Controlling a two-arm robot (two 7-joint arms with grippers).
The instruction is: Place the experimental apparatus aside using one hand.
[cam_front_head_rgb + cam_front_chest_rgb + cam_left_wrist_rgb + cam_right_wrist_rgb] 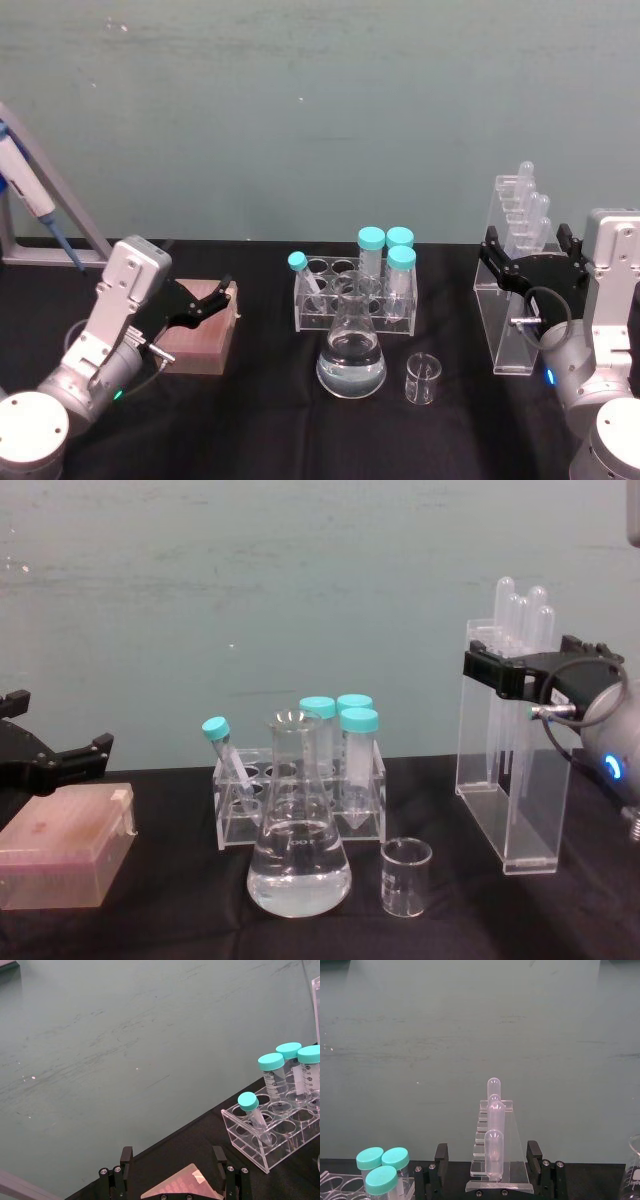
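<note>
Jaws of the right gripper [528,256] stand apart, one finger on each side of the upper part of the acrylic stand [515,335] at the right of the table [260,420]. We note a gap beside one finger in the right wrist view and judge the stand not yet clamped. Pipettes [494,1110] stand upright in it, with their bulbs above its top.

We judge the stand light, stiff and smooth-walled. It is tall on a narrow base, so it could tip or slip under an off-centre squeeze. The hold belongs across its flat walls, high and centred, with modest force.

To its left, nearer us, the small beaker [423,378] and the conical flask [351,352] of clear liquid stand apart. Both look fragile, and the flask is likely heavier and best taken at the neck. A tube rack [308,312] stands just beyond them.

At the far left, the left gripper [213,300] hangs over a pink box [200,342], jaws apart.
</note>
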